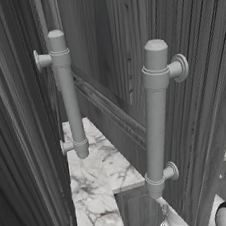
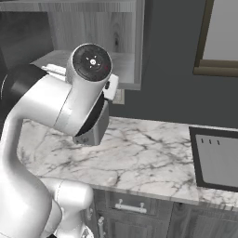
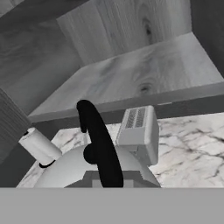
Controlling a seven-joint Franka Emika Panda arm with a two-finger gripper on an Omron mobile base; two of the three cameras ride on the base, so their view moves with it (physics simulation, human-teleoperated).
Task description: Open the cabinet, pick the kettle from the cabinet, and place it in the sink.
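Left base view is showing us the cabinet (image 1: 173, 21) door swung wide, bar handle (image 1: 156, 119) close by. Hand view is showing the kettle (image 3: 94, 168) right under the wrist, outside the shelf (image 3: 131, 83), above the marble counter (image 3: 192, 140); we cannot tell whether the pincer is clenched on it. We are risking a knock against the toaster (image 3: 138, 127) just beside it, or a drop before the sink (image 2: 216, 160).

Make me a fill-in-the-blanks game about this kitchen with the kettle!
1. The kettle has a thin arched handle coloured ___.
2. The slotted grey box behind the kettle is a ___.
3. The counter is made of white ___.
4. The cabinet on the wall stands ___, so its shelf shows.

Missing words: black; toaster; marble; open.
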